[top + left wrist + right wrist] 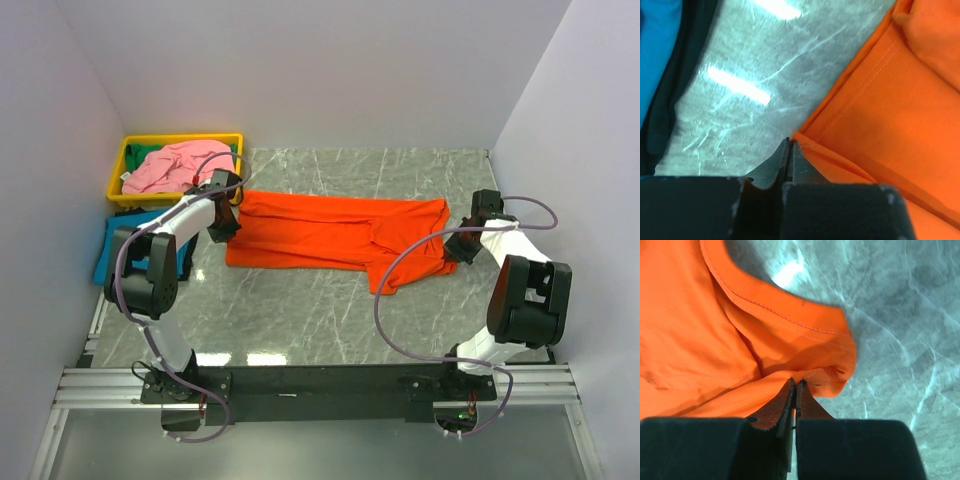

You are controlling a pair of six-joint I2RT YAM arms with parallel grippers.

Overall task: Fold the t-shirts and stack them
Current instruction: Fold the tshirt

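Across the middle of the marbled surface (pixel 330 320) the orange t-shirt (pixel 330 235) lies stretched out flat, its long side running left to right (the right end is bunched and creased). At its left edge the left pincer (pixel 228 232) is closed tight, its tips nipping a corner of the hem. At the right end the right pincer (pixel 450 252) is likewise closed, pinching a fold of the cloth just below the collar band. Far back on the left, the pink t-shirt (pixel 175 165) sits heaped in the yellow tray (pixel 180 139). Just in front of the tray, the teal t-shirt (pixel 115 245) lies partly hidden under the left arm.
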